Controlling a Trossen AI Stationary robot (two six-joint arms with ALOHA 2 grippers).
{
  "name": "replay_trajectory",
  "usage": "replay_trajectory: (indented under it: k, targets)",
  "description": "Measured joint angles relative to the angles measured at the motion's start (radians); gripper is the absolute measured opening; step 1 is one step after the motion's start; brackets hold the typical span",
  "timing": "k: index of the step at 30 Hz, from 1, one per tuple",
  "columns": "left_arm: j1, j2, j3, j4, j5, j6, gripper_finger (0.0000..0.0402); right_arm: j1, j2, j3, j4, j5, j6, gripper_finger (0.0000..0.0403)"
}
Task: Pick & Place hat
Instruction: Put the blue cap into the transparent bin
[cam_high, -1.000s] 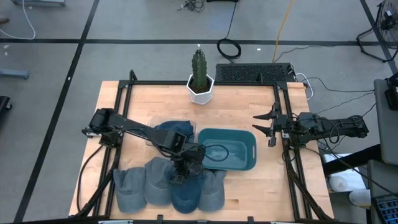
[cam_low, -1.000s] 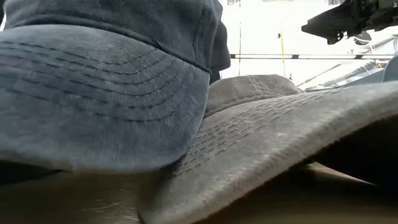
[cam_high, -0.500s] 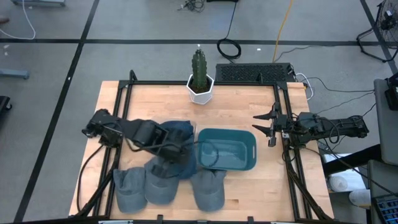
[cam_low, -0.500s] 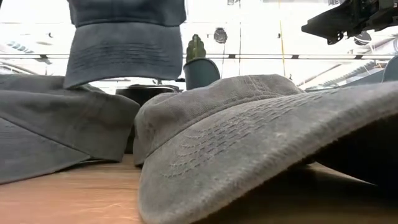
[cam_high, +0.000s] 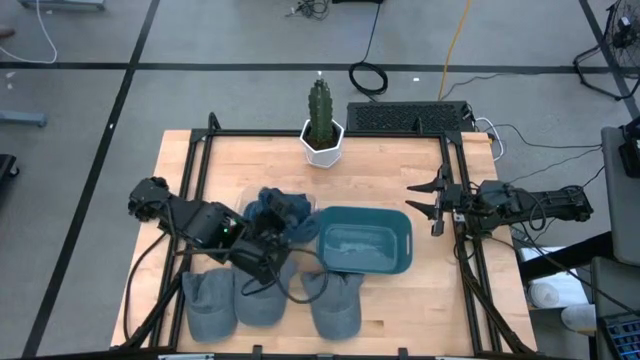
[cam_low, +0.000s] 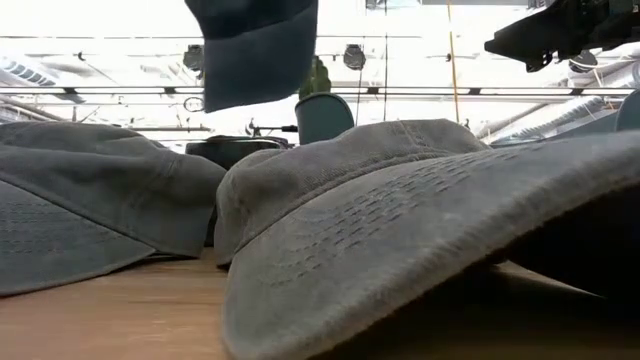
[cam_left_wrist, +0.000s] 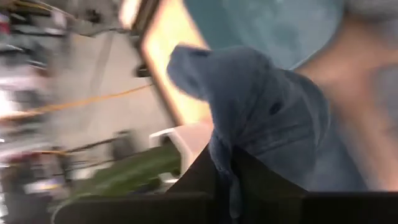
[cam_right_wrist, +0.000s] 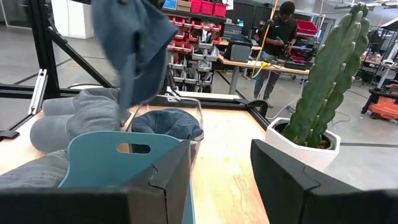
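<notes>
Dark blue denim hangs from the left gripper (cam_left_wrist: 227, 177), whose fingers are clamped on the hat (cam_left_wrist: 261, 118). A second ago this hat lay in the row at the table's near edge; now it is lifted clear and carried toward the clear bin (cam_high: 252, 197) and the teal bin (cam_high: 365, 240) just ahead of the gripper. Three grey hats (cam_high: 258, 298) remain below and behind it on the table (cam_high: 400, 150). The pick looks done, so the placing is probably what remains. The right gripper (cam_high: 432, 200) waits well off at the table's right side, fingers apart, holding nothing.
</notes>
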Motion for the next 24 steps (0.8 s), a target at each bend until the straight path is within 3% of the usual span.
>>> replay_trajectory:
  k: [5,10,17,24]
  targets:
    - [-0.004,0.002,0.000,0.000,-0.143,0.211,0.0032,0.000,0.000,0.000,0.000,0.000,0.000,0.0155]
    - [0.005,0.002,-0.008,0.000,-0.206,0.359,0.0057,0.000,0.000,0.000,0.000,0.000,0.000,0.0155]
    - [0.054,0.003,-0.107,-0.002,-0.203,0.494,0.0018,0.000,0.000,0.000,0.000,0.000,0.000,0.0155]
    - [0.086,0.003,-0.168,-0.001,-0.205,0.682,0.0034,0.000,0.000,0.000,0.000,0.000,0.000,0.0155]
